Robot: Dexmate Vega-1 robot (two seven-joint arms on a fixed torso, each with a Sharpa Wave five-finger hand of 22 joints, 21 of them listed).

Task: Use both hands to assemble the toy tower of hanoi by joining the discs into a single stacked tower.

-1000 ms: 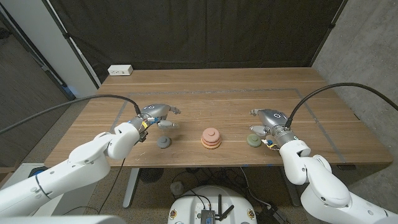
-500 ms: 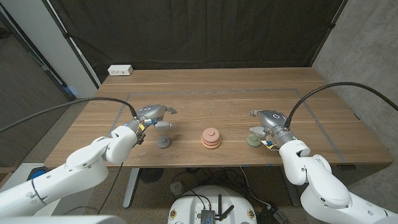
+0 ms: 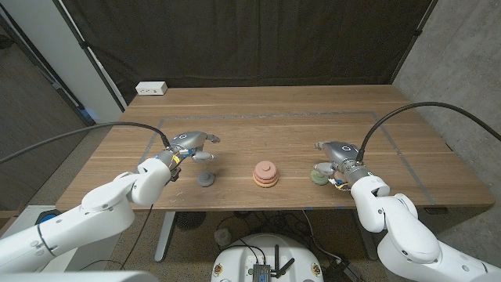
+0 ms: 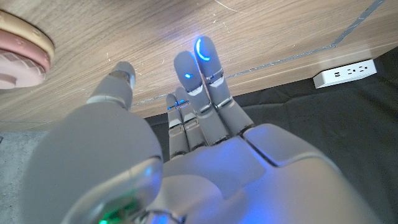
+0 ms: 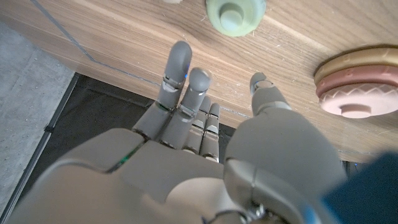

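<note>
While both hands hover, left hand (image 3: 190,142) fingers spread, empty, right hand (image 3: 335,150) fingers loose above green disc (image 3: 318,175)

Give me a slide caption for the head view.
Both hands, left and right, open beside grey disc, green disc and central pink stack.

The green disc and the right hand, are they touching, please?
Apart: in the right wrist view, bare wood shows between the green disc and the right hand fingertips.

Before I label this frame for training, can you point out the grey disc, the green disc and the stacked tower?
grey disc (image 3: 206,180), head view, its top.
green disc (image 3: 318,176), head view, its visible left part.
stacked tower (image 3: 265,171), head view, pink top disc.
</note>
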